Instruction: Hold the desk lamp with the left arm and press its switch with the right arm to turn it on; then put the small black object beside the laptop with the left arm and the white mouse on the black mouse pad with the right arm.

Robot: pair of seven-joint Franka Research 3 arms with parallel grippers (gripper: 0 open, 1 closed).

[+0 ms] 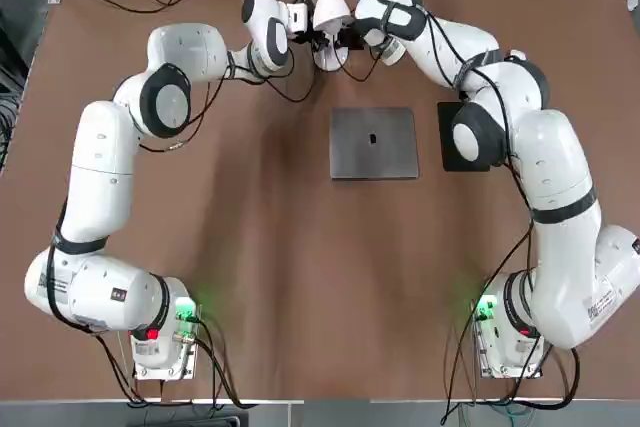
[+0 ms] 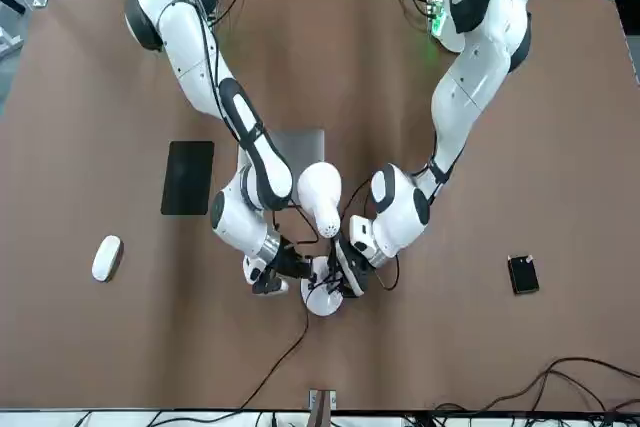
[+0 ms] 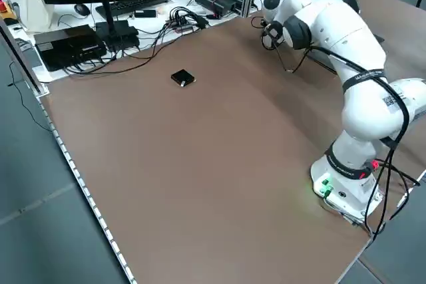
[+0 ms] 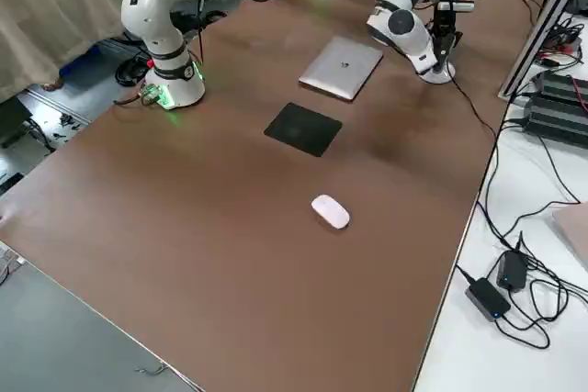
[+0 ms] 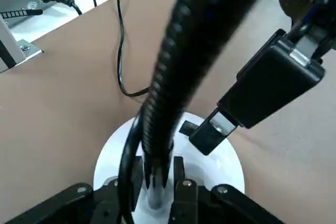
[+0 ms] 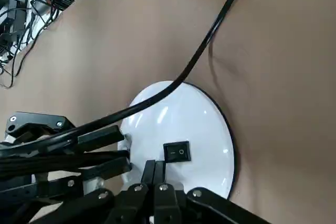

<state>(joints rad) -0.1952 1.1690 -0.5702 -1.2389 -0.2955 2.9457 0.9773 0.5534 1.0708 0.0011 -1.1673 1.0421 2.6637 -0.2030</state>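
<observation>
The left gripper (image 5: 157, 192) clamped the white desk lamp's (image 1: 329, 9) ribbed stem; the right gripper (image 6: 155, 174), fingers together, hovered at the switch (image 6: 177, 152). At three o'clock, the white oval mouse (image 4: 330, 211) lay unmoved.

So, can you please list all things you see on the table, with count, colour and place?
lamp: one, white, far edge, middle; switch on its base
laptop: one, silver-grey, table centre, closed
pad: one, black, right of the laptop
mouse: one, white, far right part
black block: one, far left part
left gripper: shut on the lamp stem
right gripper: shut, just beside the switch
</observation>
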